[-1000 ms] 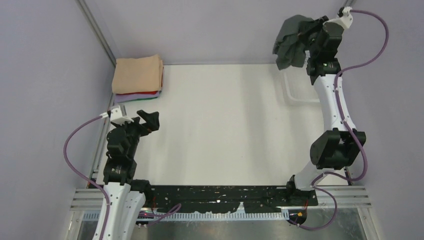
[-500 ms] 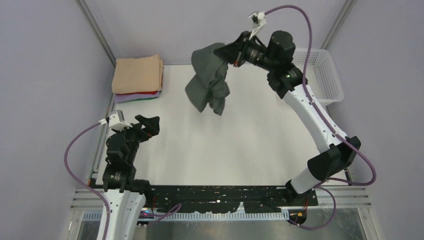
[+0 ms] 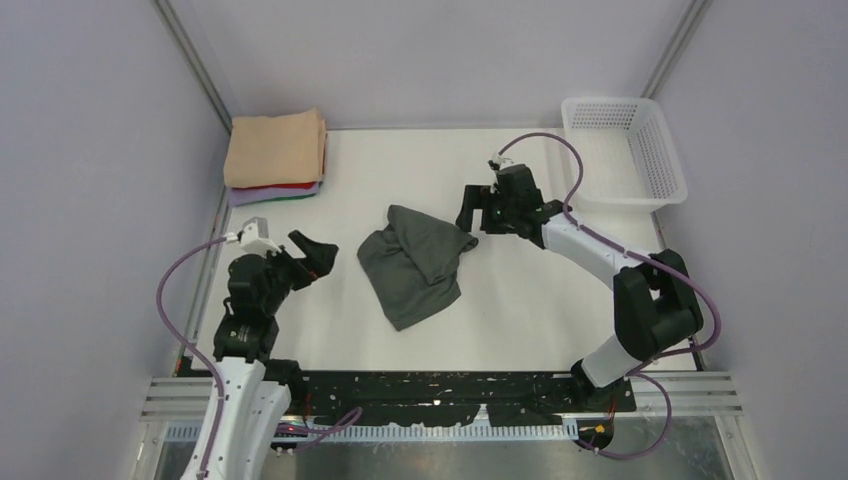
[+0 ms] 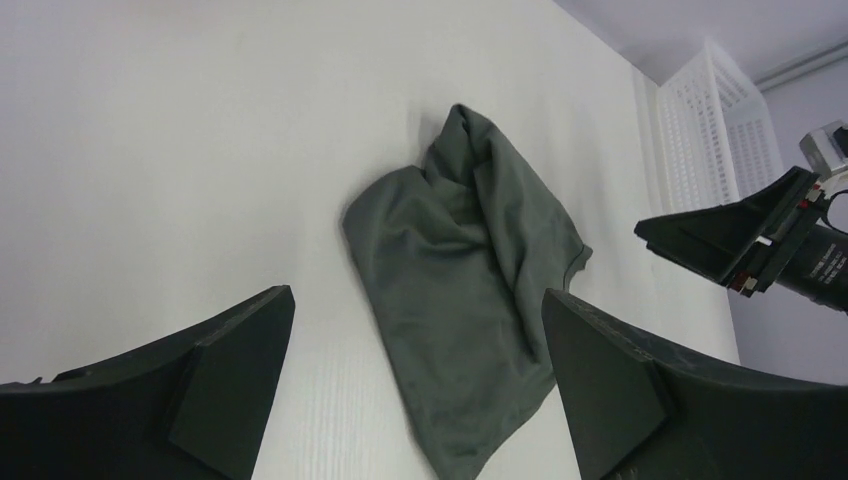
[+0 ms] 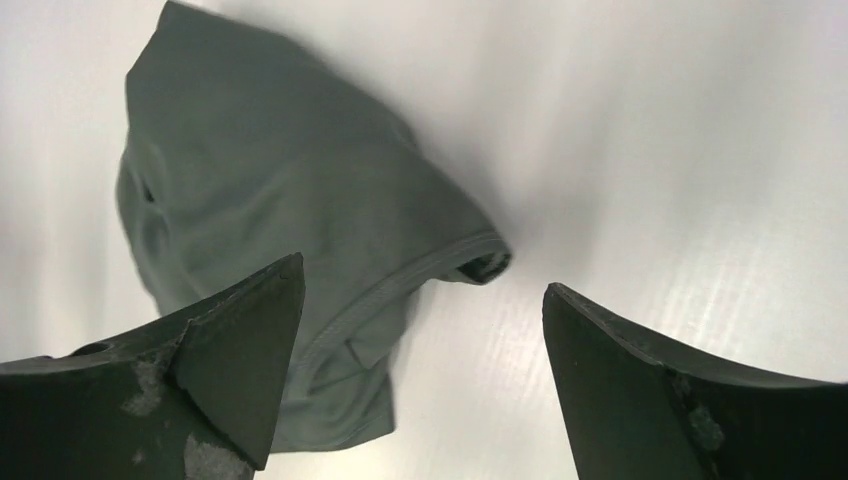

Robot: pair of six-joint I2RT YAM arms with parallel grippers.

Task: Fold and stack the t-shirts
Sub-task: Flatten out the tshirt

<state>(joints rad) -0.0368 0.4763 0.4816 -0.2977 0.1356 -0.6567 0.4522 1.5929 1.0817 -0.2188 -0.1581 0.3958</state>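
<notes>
Charcoal-grey t-shirt (image 3: 412, 262) lies crumpled in a loose heap on the white table (image 3: 520, 320), directly ahead of the right gripper (image 3: 470, 218) and between the two grippers. That gripper's fingers stand spread wide with nothing pinched between them. From its wrist camera the shirt fills the space below and beyond the left-hand finger, and a stitched, rolled hem curls into the gap between the two tips. From above, the cloth's nearest corner sits just beside the gripper's lower fingertip, though I cannot tell whether the two touch. The left gripper (image 3: 312, 255) hovers just off the other side of the heap, clear of the fabric, its fingers also splayed apart and holding nothing. Through its own camera the shirt lies straight out in front of the open fingers, bunched into folds at the far end and flatter toward the near end. Well away from the left gripper, in the far corner on its side, sits a neat stack of folded shirts: a peach-tan shirt (image 3: 275, 147) on top, a red shirt (image 3: 292, 186) showing as a thin edge under it, then a pale lavender shirt (image 3: 262, 196), and a green shirt at the bottom. Beyond the right gripper, in the opposite far corner, stands a white mesh basket (image 3: 610, 101).
</notes>
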